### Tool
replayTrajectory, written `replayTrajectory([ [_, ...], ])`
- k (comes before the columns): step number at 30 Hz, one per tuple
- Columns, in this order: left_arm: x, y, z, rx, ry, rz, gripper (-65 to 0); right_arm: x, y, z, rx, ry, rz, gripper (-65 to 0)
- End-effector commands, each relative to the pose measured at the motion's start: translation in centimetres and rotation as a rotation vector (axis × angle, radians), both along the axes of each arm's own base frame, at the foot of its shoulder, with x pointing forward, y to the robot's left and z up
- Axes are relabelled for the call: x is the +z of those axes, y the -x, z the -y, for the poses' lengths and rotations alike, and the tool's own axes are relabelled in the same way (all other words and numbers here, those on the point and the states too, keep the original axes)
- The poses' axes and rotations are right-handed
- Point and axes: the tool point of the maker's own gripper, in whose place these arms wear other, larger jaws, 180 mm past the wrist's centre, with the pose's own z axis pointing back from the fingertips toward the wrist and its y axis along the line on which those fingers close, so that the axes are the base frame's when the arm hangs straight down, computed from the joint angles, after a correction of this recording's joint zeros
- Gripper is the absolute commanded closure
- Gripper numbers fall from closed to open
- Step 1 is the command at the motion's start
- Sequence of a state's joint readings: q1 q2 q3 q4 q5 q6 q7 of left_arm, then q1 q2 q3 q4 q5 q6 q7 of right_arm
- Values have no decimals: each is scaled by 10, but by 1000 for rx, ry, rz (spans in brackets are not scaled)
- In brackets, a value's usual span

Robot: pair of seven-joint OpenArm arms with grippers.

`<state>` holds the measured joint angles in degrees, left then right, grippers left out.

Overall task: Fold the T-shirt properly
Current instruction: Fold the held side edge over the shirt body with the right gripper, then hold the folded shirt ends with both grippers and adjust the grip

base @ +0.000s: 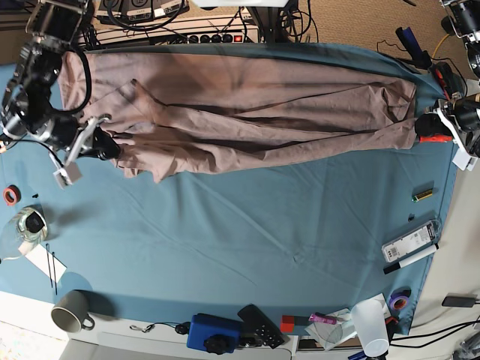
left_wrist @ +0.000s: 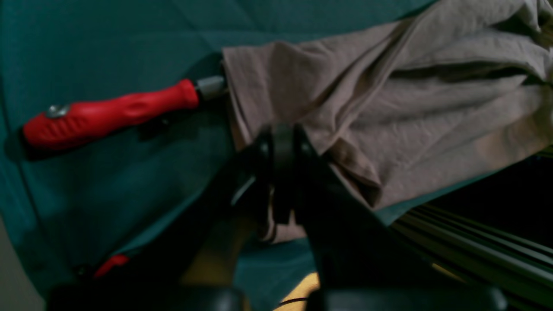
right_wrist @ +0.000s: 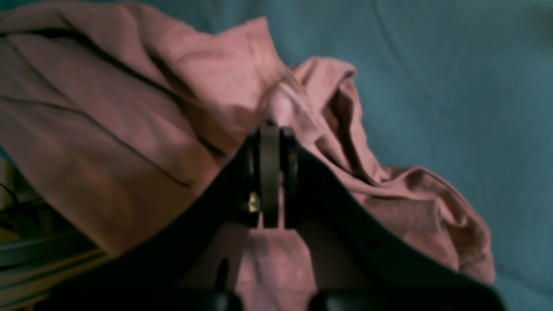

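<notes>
Both wrist views are blurred, and the red-handled tool (left_wrist: 108, 113) has its far end hidden under the cloth, yet each view shows fingers pressed together on fabric. The left gripper (left_wrist: 283, 142) pinches one end of the T-shirt (base: 247, 112) and the right gripper (right_wrist: 270, 138) pinches the other. The dusty mauve shirt lies stretched, long and wrinkled, across the far part of the teal tablecloth (base: 247, 240).

grey mug (base: 71, 312) | white cup (base: 370, 325) | red-handled tool (left_wrist: 108, 113) | teal tablecloth (base: 247, 232)
</notes>
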<state>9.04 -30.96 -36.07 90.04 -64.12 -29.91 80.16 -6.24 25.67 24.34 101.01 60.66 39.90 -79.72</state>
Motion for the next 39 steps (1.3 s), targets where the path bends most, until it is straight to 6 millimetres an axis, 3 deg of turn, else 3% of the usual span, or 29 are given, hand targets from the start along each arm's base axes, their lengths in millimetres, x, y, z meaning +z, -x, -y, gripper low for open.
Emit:
replayTrajectory([
  [1, 12, -6, -6, -6, -14, 36, 0, 15, -1, 5, 2, 7, 45, 0],
  [13, 11, -3, -4, -8, -1, 30, 0, 39, 34, 51, -154, 1, 97, 0],
  [25, 18, 10, 8, -57, -9, 45, 0, 51, 60, 74, -239, -40, 118, 0],
  [32, 8, 29, 9, -65, -19, -7, 0, 38, 77, 73, -249, -43, 59, 0],
  [39, 1, 40, 9, -65, -18, -39, 0, 38, 78, 73, -249, -42, 56, 0],
])
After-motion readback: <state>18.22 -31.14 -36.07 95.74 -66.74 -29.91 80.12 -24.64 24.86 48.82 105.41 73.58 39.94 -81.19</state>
